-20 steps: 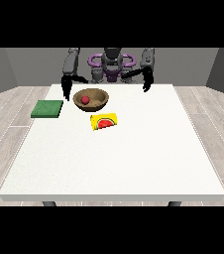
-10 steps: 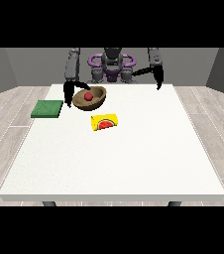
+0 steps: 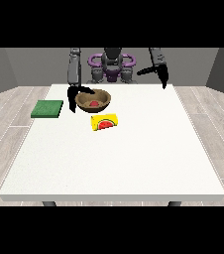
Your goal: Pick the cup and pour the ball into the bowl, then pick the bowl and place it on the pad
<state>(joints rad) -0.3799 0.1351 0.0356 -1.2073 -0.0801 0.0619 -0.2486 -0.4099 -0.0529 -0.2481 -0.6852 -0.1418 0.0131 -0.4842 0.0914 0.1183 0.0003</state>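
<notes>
Brown and wooden-looking, the bowl (image 3: 93,99) sat about level at the far left part of the white table (image 3: 134,158), its open side facing up, and the red ball (image 3: 93,103) lay inside it. The hand at the view's left (image 3: 76,93) was at the bowl's left rim, with a dark finger or thumb reaching over the edge, but it was not yet grasping the bowl; how the rest of its fingers lay was too small to tell. The green pad (image 3: 47,108) lay flat near the table's left edge, just left of that hand and apart from the bowl. A yellow cup (image 3: 104,122) with a watermelon picture lay on its side just in front of the bowl, not touching it.

The hand at the view's right (image 3: 162,77) hung raised above the table's far right side, well away from everything, holding nothing; whether its fingers were released or clenched could not be told.

Judging by the ball in the bowl, the pouring looked done, and the step in hand was picking up the bowl. The next move would call for grasping it and carrying it leftward over the pad, keeping it level so the ball does not roll out.
</notes>
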